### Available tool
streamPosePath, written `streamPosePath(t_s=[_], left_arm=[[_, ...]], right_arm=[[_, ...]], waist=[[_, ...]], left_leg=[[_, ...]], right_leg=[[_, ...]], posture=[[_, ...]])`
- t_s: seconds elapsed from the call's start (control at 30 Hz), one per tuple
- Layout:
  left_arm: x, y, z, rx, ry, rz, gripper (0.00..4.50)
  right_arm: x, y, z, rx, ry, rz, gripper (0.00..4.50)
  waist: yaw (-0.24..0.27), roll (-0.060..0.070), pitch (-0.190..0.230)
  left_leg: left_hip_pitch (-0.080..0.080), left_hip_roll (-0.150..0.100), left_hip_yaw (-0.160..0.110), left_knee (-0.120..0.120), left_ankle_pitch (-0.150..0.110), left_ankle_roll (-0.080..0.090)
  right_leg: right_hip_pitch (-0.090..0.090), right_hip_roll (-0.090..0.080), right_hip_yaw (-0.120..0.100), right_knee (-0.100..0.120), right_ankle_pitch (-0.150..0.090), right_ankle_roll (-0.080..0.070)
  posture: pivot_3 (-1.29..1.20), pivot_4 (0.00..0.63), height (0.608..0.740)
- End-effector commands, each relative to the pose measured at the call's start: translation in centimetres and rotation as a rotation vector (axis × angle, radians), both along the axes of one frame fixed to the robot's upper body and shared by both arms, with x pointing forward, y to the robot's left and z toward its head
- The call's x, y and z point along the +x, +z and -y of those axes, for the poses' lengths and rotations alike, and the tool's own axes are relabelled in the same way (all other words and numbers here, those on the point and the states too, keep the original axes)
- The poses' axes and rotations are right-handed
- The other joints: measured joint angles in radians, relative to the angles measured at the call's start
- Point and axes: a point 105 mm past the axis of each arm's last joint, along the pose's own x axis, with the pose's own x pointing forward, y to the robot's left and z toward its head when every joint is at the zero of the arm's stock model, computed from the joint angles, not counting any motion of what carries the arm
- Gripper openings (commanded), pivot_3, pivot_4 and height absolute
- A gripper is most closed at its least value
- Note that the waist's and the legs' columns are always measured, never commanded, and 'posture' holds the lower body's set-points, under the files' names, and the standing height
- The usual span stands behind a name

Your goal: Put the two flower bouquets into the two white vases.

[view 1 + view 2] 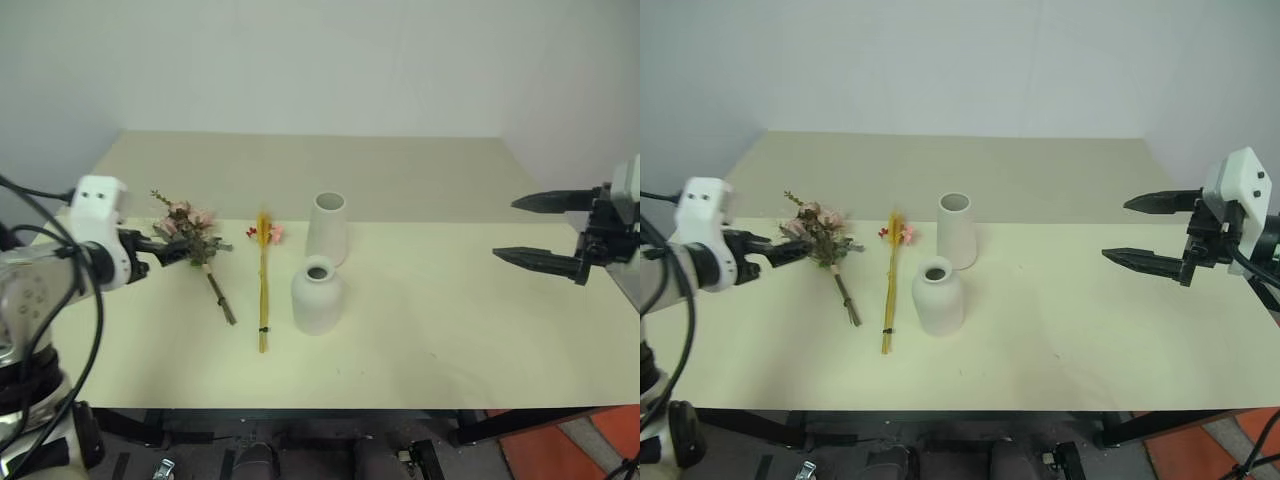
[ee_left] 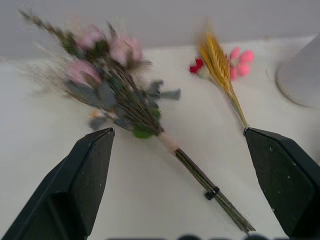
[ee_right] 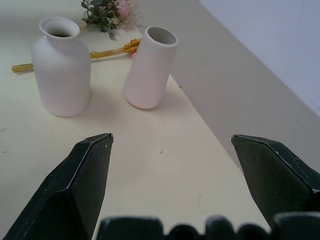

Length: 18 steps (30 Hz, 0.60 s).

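Nothing placed yet; both bunches lie flat on the desk [image 1: 450, 330]. Rose bunch [image 1: 190, 228] on the robot's left, stem pointing back toward the robot. Grass bundle [image 1: 264, 290] lies just beside it, between the roses and the vases, red/pink blossoms at the far end. Tall vase [image 1: 327, 228] stands behind the short vase [image 1: 317, 295], close together, both upright and empty.

Left tool [image 1: 775, 251] wide open, empty, hovering just beside the rose heads, aimed at the bunch. Right tool [image 1: 1150, 232] also wide open, empty, well apart from the vases on the right.

Risks, judged: the left tool sits near the blooms, not the stem, so closing there could crush petals or give a floppy hold. The short vase's narrow neck means the rose stem may snag or miss. The vases stand so close that a bump could tip one. The thin grass bundle is hard to pinch off a flat desk.
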Motion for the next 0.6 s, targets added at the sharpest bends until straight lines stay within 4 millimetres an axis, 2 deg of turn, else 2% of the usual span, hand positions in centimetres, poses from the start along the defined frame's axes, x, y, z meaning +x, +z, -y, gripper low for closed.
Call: streamPosePath(t_s=[0.03, 0.17, 0.4, 0.6], left_arm=[[1.0, -0.8, -0.3, 0.001, 0.117, -0.013, 4.50], [2.5, -2.6, -0.5, -0.116, 0.278, -0.057, 4.50], [4.2, -4.3, 1.4, -0.190, 0.304, -0.160, 4.50], [5.1, -5.1, 1.6, -0.223, 0.341, -0.222, 4.50]], right_arm=[[-0.5, 1.9, -1.1, -0.020, 0.054, 0.049, 4.47], [-0.5, 1.9, -2.0, -0.032, 0.095, 0.043, 4.47], [-1.2, 2.8, -4.2, -0.064, 0.238, 0.051, 4.47], [-1.0, 2.7, -4.6, -0.077, 0.250, 0.052, 4.47]], waist=[[-0.003, 0.000, 0.000], [0.002, -0.001, 0.000], [0.004, -0.001, 0.000], [0.010, -0.001, 0.000]], left_leg=[[0.000, 0.000, 0.000, 0.000, 0.000, 0.000], [0.000, -0.001, -0.003, 0.001, 0.000, 0.000], [-0.001, -0.002, -0.005, 0.001, 0.000, 0.000], [-0.001, -0.003, -0.006, 0.001, 0.000, 0.000]], right_leg=[[0.000, 0.000, 0.000, 0.000, 0.000, 0.000], [0.002, 0.000, -0.001, 0.000, 0.000, 0.000], [0.001, 0.000, -0.001, 0.000, 0.001, 0.000], [0.001, 0.000, -0.002, -0.001, 0.001, 0.000]], posture=[[0.00, 0.150, 0.740], [0.00, 0.150, 0.740], [0.00, 0.150, 0.740], [0.00, 0.150, 0.740]])
